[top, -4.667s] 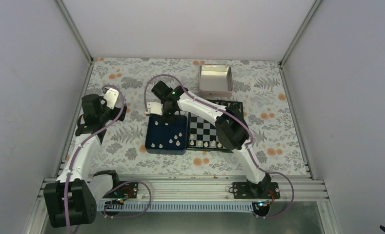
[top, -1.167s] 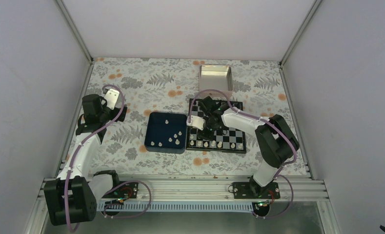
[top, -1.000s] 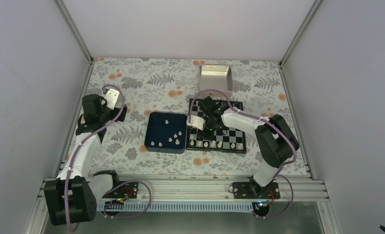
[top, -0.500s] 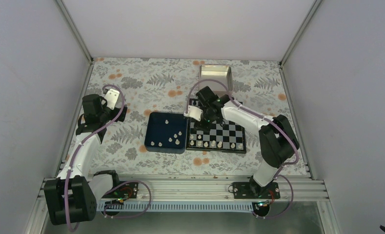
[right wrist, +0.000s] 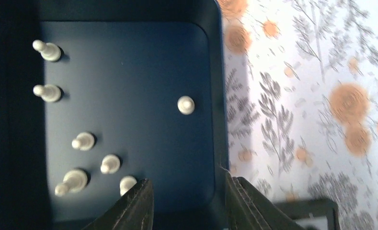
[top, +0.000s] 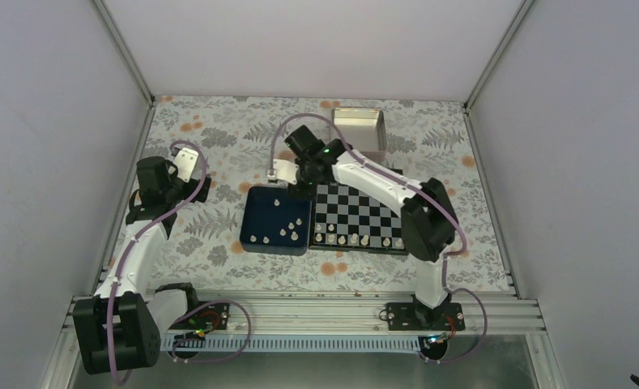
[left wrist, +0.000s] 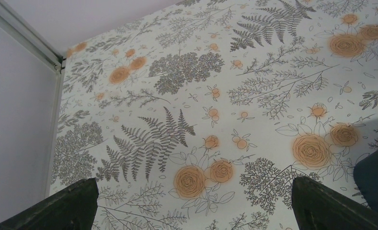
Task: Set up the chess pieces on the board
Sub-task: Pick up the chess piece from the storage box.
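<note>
The board (top: 363, 212) lies at the table's middle, with a row of white chess pieces (top: 342, 240) along its near edge. More white chess pieces (right wrist: 84, 141) stand in the dark blue tray (top: 261, 215) to its left. One piece (right wrist: 186, 105) stands alone there. My right gripper (top: 301, 185) hovers over the tray's far right corner (right wrist: 215, 158), open and holding nothing (right wrist: 189, 203). Far off at the left, my left gripper (top: 188, 166) hangs wide open over bare patterned cloth (left wrist: 191, 211).
A silver tin (top: 363, 130) sits behind the board, partly hidden by the right arm. The right arm's elbow (top: 425, 219) hangs over the board's right end. White walls and metal posts close in the floral-cloth table.
The right gripper opened over the board's left part, then rose and swung left to the tray's far right corner. The left arm has not moved.
</note>
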